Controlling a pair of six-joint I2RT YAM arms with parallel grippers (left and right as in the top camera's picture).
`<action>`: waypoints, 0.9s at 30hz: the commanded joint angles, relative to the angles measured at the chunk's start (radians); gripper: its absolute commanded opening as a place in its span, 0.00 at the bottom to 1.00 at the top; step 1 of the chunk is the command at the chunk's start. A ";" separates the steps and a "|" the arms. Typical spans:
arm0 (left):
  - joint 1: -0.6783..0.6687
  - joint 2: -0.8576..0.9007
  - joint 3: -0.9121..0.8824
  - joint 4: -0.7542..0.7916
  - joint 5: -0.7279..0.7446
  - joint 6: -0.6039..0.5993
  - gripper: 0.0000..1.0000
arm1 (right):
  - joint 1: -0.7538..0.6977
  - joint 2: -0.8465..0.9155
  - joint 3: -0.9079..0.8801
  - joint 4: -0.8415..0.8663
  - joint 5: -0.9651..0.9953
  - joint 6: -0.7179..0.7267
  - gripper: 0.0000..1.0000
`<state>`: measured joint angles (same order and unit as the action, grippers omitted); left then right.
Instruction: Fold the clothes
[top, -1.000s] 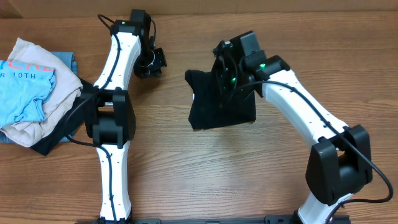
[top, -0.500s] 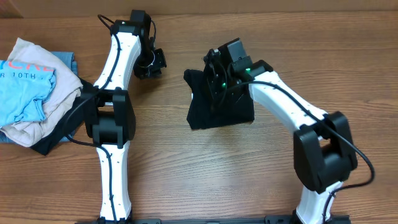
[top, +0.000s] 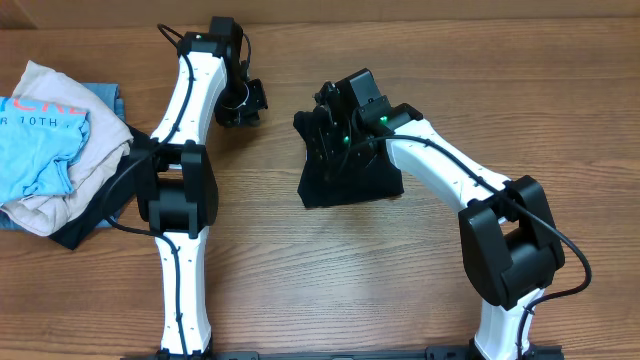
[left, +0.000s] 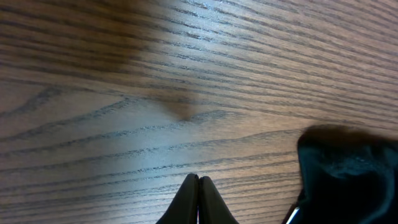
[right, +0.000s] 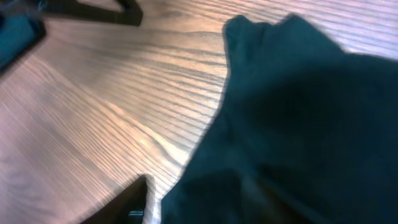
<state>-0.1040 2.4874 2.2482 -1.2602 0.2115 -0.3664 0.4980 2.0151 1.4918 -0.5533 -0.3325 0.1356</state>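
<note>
The clothes, a plain black T-shirt (top: 350, 175), lie folded in a compact shape at the table's middle, with a sleeve corner poking out at its upper left (top: 303, 122). My right gripper (top: 325, 135) hovers low over the shirt's upper left part. In the right wrist view the right gripper (right: 183, 186) is open, one finger (right: 134, 199) over bare wood beside the shirt's edge (right: 292, 112), the other dark against the cloth. My left gripper (top: 240, 100) is shut on nothing, apart from the shirt on its right. The left wrist view shows its fingertips (left: 199, 186) pressed together, black fabric (left: 348, 168) at lower right.
A pile of other garments sits at the table's left edge: a light blue shirt (top: 40, 140) on a cream-white one (top: 60, 205). The left arm's dark joint (top: 178, 190) stands next to that pile. Bare wood lies in front of the black shirt.
My right gripper has slid left across the black shirt and its jaws have parted. The shirt's right side has drawn in slightly. The left arm has not moved.
</note>
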 joint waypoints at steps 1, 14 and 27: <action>-0.002 -0.007 -0.004 -0.007 -0.007 0.023 0.04 | -0.005 -0.003 0.013 0.028 -0.238 0.002 0.71; -0.010 -0.010 0.033 0.099 0.489 0.264 0.15 | -0.328 -0.089 0.069 -0.283 -0.267 -0.096 0.65; -0.154 -0.008 0.029 0.216 0.463 0.370 0.66 | -0.507 -0.089 0.067 -0.488 0.134 -0.140 0.75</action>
<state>-0.2142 2.4874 2.2578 -1.0718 0.7013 -0.0307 0.0124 1.9659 1.5410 -1.0405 -0.2565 0.0036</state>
